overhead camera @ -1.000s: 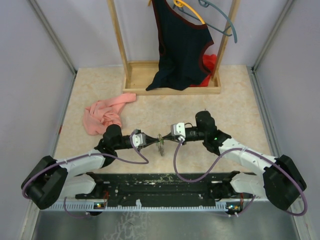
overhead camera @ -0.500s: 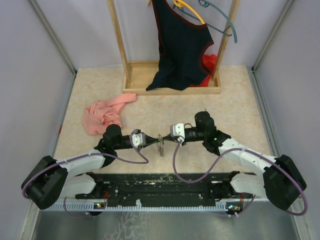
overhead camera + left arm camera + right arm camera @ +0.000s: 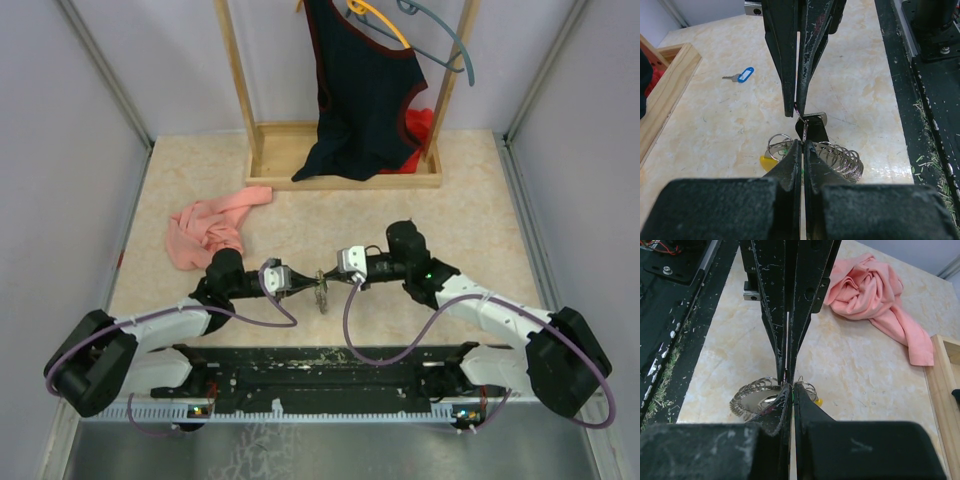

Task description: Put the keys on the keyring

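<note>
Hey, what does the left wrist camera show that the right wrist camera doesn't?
Only the left wrist view shows a small blue-headed key, lying alone on the table away from the grippers. Only the right wrist view shows a crumpled pink cloth. Both views show the left gripper and right gripper shut, tip to tip, apparently pinching a thin wire of the grey wire keyring with its yellow piece. Both also show the marbled beige table and a light wooden frame.
</note>
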Available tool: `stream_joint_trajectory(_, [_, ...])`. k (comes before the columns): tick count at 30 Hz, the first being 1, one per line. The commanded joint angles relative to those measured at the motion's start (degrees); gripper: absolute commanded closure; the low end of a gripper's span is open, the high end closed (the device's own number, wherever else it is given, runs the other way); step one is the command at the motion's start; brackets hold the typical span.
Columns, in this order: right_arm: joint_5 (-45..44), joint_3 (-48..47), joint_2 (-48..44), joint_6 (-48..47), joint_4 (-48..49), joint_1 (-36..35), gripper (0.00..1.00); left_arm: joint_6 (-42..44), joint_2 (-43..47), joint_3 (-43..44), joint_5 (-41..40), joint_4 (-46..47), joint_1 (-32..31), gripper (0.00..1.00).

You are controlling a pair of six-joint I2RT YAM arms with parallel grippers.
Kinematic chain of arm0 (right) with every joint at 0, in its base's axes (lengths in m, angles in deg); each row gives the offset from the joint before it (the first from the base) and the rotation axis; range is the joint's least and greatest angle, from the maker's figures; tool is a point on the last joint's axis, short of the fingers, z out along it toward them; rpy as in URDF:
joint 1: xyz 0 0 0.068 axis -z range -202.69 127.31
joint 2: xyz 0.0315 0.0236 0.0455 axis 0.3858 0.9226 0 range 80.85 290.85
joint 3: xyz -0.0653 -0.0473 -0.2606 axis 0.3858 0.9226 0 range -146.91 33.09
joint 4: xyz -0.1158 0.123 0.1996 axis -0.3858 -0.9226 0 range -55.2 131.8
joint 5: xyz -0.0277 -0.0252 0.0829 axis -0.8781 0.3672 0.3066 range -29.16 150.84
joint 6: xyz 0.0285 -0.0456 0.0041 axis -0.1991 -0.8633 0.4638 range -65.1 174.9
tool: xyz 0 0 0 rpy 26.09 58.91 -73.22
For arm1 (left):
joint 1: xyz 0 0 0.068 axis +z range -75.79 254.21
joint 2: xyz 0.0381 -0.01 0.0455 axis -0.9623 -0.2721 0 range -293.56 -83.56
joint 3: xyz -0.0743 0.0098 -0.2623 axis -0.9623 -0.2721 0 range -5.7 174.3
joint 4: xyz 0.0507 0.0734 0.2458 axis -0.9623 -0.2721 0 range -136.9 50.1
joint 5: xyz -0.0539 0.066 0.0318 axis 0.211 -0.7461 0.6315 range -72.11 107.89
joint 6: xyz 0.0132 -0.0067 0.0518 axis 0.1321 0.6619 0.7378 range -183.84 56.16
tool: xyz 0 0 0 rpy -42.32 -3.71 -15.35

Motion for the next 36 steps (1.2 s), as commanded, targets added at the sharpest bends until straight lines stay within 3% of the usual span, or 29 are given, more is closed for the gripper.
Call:
stream_joint_trajectory(1, [0.64,-2.66,0.41,-0.69,0.97,-1.61,1.00,-1.59,-0.06,1.56,2.45,7.22,-0.07,0.99])
stream_joint_trajectory(9, [-1.57,-2.36,0.13,-0.48,0.90,-2.70,1.00,-4.82,0.47,0.31,0.12,11.15,-0.02,0.99])
stream_joint_trajectory(18, [-12.19,-0.41,-1.76,0.02,3.29,-6.62,1.00,-9.06,1.28,-0.12,-1.87,12.48,-0.10,0.99])
stream_joint_trajectory(36, [-18.31,3.80,-5.11,-0.33,6.71,-6.90,1.00,-13.42,3.11,-2.89,-5.63,15.86,-0.10,0.99])
